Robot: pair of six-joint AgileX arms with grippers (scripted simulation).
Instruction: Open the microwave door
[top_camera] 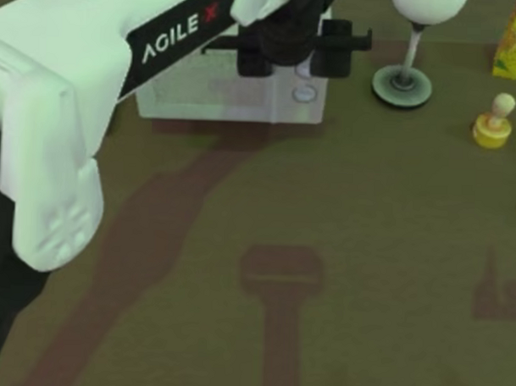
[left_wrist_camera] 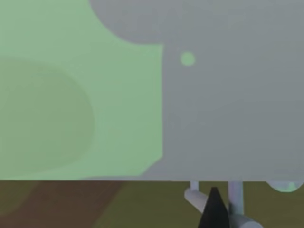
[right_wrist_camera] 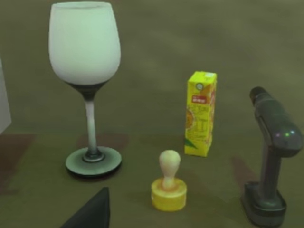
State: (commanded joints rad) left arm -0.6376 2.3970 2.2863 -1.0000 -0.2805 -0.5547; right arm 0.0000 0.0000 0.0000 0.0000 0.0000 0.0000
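Microwave (top_camera: 232, 95) at the far edge of the table, left of centre, with its pale front turned toward the near side. The left arm reaches across from the near left, and the left gripper (top_camera: 301, 46) hangs over the microwave's top right part, above the knob panel; one silver knob (top_camera: 305, 94) shows just below the dark wrist hardware. The microwave door (top_camera: 212, 91), with its speckled mesh window, fills the front to the left of that knob, and the jaws stand at the door's handle, by its right edge. Whether the jaws are spread or pressed together, I cannot tell: from above the wrist block covers them, and the left wrist view shows only one dark fingertip (left_wrist_camera: 213, 211) against a flat grey and green surface close to the lens.

Open tabletop (top_camera: 341, 247) runs wide in front of the door, with nothing standing on it there. To the right of the microwave stands a wine glass (top_camera: 404, 75), close to the oven's right side; farther right are a yellow stamp with a wooden knob (top_camera: 494, 123) and a yellow juice carton (top_camera: 515, 45), cut off by the far right corner.

The white arm hides the microwave's far left top. The right arm is out of the top view; its wrist view shows the glass, carton, stamp, a dark drill (right_wrist_camera: 270, 161) and one fingertip only.
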